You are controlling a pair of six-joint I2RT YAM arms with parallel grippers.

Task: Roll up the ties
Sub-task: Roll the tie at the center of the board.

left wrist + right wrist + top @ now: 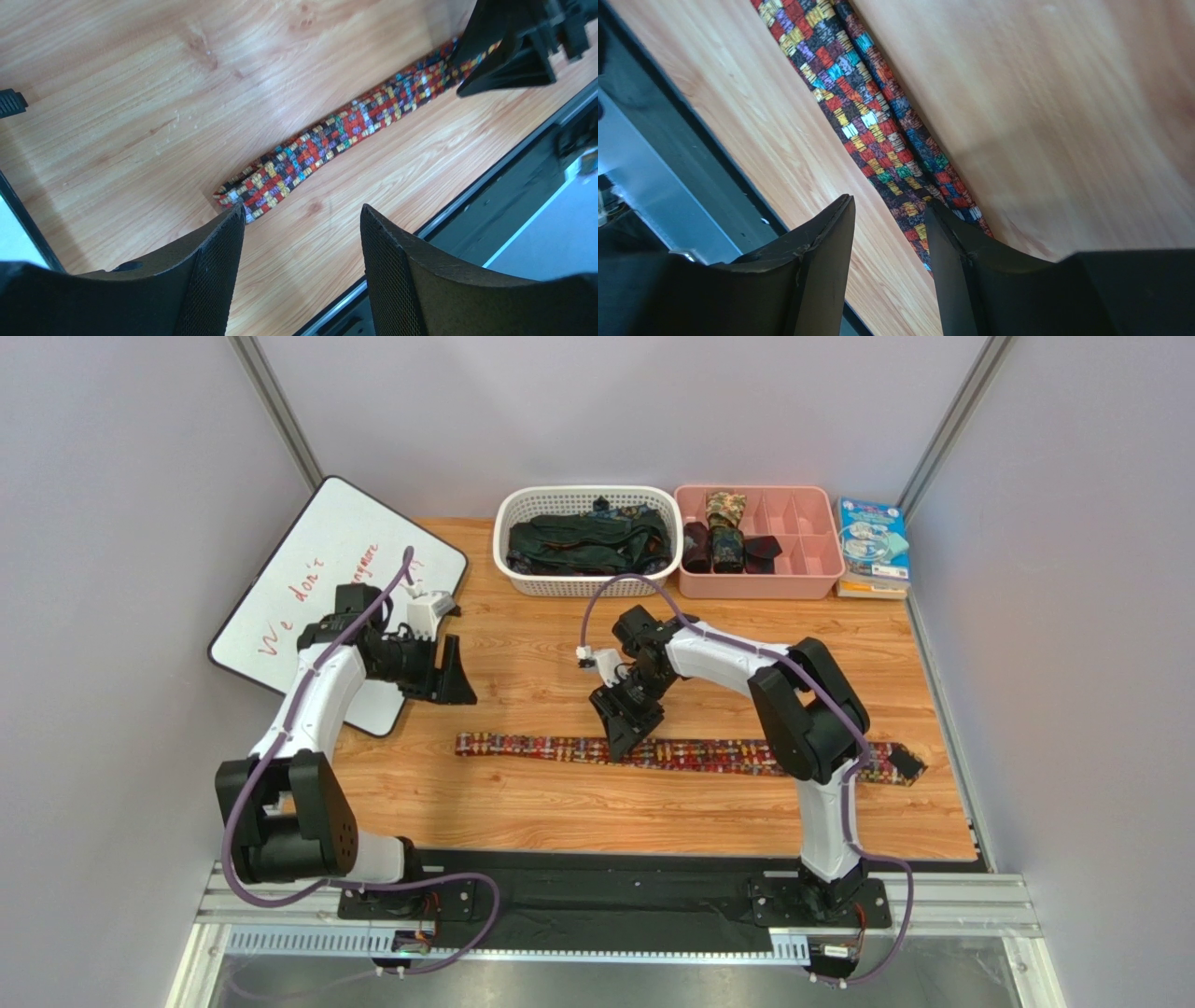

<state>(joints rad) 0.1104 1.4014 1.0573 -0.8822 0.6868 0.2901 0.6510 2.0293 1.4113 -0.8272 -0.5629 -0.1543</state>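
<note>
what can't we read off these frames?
1. Patterned tie: top view, right arm covers part of it; wrist views crop it.
2. Right gripper: top view, its own body hides any contact with the tie.
3. White basket: top view, dark ties tangled, count unreadable.
4. Whiteboard: top view, left arm covers its lower part.

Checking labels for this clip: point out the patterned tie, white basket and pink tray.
patterned tie point(540, 746): top view, left stretch.
white basket point(589, 584): top view, front wall.
pink tray point(786, 588): top view, front wall.
</note>
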